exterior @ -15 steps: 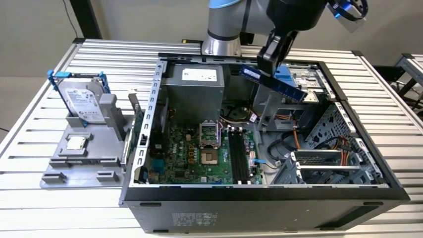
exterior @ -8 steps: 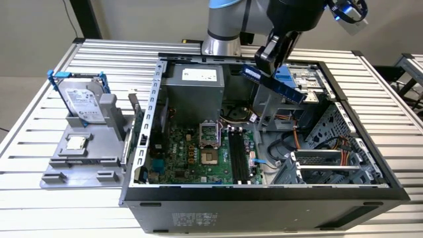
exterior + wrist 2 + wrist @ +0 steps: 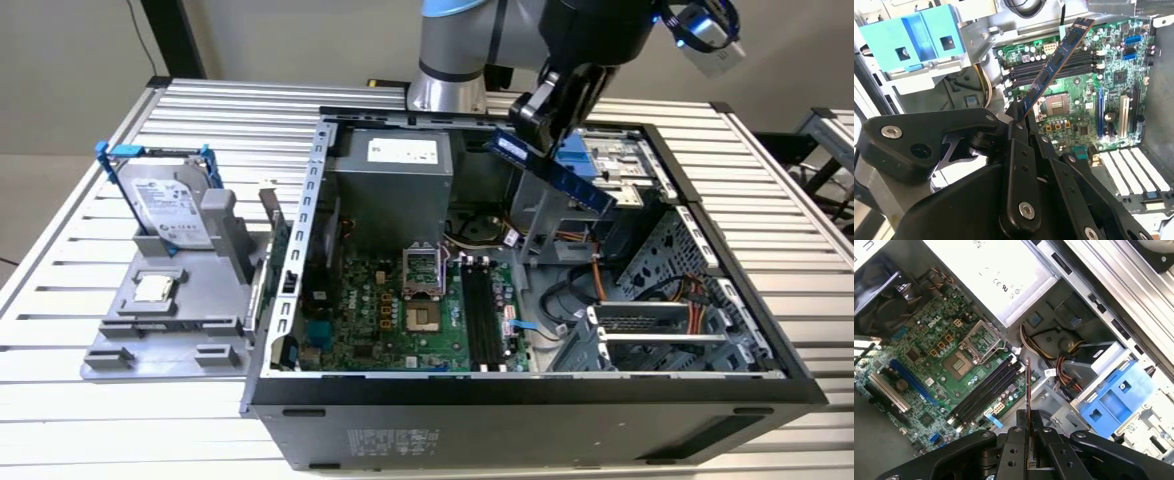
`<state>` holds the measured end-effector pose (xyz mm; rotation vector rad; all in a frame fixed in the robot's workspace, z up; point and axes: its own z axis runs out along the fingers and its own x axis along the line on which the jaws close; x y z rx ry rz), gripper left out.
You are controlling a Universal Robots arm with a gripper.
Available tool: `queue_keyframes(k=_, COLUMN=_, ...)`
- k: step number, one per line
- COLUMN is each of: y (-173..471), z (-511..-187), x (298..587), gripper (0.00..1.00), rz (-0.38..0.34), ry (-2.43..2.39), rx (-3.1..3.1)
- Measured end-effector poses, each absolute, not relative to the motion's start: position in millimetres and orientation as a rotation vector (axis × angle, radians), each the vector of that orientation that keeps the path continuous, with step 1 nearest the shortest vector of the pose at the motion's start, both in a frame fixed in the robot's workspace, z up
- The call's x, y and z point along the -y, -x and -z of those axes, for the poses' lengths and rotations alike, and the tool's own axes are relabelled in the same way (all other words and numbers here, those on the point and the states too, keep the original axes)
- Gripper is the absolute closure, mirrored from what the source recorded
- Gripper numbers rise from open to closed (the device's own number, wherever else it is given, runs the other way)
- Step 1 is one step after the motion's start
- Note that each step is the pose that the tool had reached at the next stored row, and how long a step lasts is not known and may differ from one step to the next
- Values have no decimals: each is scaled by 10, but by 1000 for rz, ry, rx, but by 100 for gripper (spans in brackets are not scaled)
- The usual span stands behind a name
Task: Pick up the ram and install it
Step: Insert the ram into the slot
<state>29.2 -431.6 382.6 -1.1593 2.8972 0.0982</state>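
The ram (image 3: pixel 554 172) is a long dark-blue stick, held tilted in the air above the open computer case (image 3: pixel 307 250). My gripper (image 3: pixel 541 125) is shut on it near its middle. In the second wrist view the ram (image 3: pixel 1056 65) slants out from between my black fingers (image 3: pixel 1019 131) over the green motherboard (image 3: pixel 1114 80). The first wrist view catches the ram (image 3: pixel 1027 390) edge-on, rising from my gripper (image 3: pixel 1028 427) beside the black memory slots (image 3: pixel 986 390). Those memory slots (image 3: pixel 483 315) lie lower in the case, towards the exterior view's left of the ram.
A grey stand (image 3: pixel 167 290) at the exterior view's left holds a silver hard drive (image 3: pixel 171 205) in a blue frame and a small square processor chip (image 3: pixel 154 288). Inside the case are an open CPU socket (image 3: pixel 424 272), a power supply (image 3: pixel 394 170), a blue drive bracket (image 3: pixel 1114 395) and cables.
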Motion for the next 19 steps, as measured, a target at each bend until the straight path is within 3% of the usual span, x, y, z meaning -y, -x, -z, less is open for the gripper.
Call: queue_keyframes(k=19, y=-292, z=-3806, x=4371, gripper=100, rz=-94, ry=856, rx=-2994)
